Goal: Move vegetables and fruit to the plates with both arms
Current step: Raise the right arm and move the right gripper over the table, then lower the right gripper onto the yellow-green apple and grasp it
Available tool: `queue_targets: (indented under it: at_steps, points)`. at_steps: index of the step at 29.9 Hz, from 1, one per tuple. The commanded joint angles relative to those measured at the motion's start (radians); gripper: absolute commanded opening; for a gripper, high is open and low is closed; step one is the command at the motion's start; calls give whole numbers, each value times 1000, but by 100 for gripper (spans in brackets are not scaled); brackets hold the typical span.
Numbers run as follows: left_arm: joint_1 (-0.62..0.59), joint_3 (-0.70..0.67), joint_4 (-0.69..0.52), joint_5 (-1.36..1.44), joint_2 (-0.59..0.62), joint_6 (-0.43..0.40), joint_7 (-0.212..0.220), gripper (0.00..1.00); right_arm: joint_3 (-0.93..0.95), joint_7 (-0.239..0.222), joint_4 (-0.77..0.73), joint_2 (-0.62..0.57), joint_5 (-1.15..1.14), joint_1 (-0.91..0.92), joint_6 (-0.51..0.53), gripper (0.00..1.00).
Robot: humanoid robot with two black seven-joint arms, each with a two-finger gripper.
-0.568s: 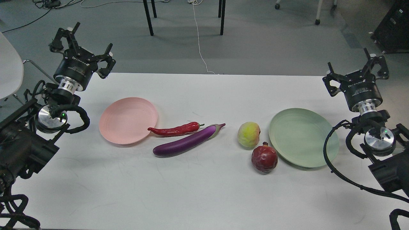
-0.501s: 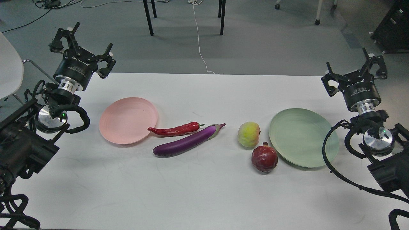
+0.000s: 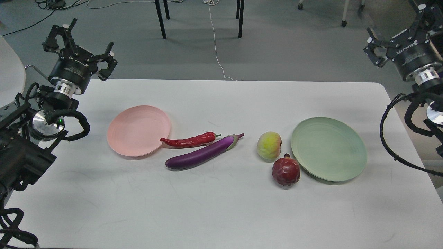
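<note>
On the white table (image 3: 221,207) lie a pale pink plate (image 3: 138,130) at the left and a mint green plate (image 3: 328,148) at the right. A red chili pepper (image 3: 188,140) touches the pink plate's right rim. A purple eggplant (image 3: 202,153) lies just below it. A yellow-green peach (image 3: 269,145) and a dark red pomegranate (image 3: 286,172) sit left of the green plate. My left gripper (image 3: 79,46) is open and empty, raised past the table's far left corner. My right gripper (image 3: 401,29) is open and empty, raised beyond the far right corner.
Black table or chair legs (image 3: 160,19) and a white cable (image 3: 215,41) are on the grey floor behind the table. A white chair (image 3: 8,79) stands at the far left. A dark cabinet (image 3: 427,33) is at the back right.
</note>
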Motion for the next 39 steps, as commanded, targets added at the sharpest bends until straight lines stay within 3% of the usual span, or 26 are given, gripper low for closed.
queue_targets:
  at_steps: [1, 6, 15, 16, 18, 27, 28, 39]
  points:
    - [-21, -14, 5, 3, 2, 0, -1, 98, -289, -1, 29, -47, -45, 204, 0, 99]
    - [-33, -19, -8, 20, 2, 0, 1, 98, -598, -6, 75, -41, -119, 443, 0, 99]
    - [-33, -19, -8, 20, 2, 0, 1, 98, -598, -6, 75, -41, -119, 443, 0, 99]
    - [-32, -20, -8, 20, 32, 0, 2, 98, -1053, -9, 263, 125, -421, 794, 0, 99]
    - [-32, -20, -8, 20, 48, 0, 2, 98, -1132, -9, 305, 174, -470, 847, 0, 99]
    - [-32, -20, -9, 20, 57, 0, 2, 98, -1151, -9, 316, 192, -481, 863, 0, 99]
    - [-39, -14, -9, 24, 96, 0, 4, 98, -1208, -7, 335, 265, -526, 895, 0, 99]
    - [-55, -13, -8, 98, 103, 0, 7, 98, -1359, -12, 333, 477, -654, 898, 0, 99]
